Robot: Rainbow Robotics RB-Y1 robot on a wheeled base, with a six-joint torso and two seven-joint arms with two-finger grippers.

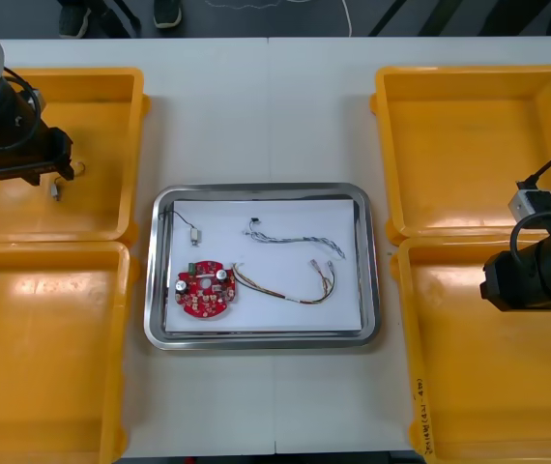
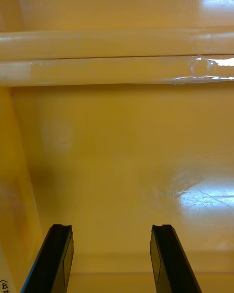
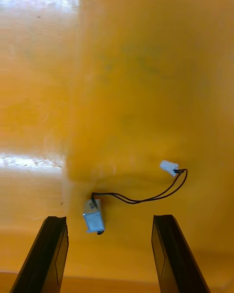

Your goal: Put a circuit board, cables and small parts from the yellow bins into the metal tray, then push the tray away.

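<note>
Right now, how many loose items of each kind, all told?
Board: 1, in tray
Blue-white cable: 1, in tray
Red-yellow cable: 1, in tray
Metal parts with black cable: 2, one in tray, one in left far bin by open left pincer
Total: 5
Right pincer open over right near bin.

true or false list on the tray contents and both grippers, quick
1. The round red circuit board lies in the metal tray. True.
2. The left gripper is shut on a cable. False: its jaws stand open over a small metal part with a black cable, loose on the bin floor.
3. The right gripper hangs open over a yellow bin. True.
4. The tray holds no cables. False: a twisted blue and white cable and a red and yellow cable lie in it.
</note>
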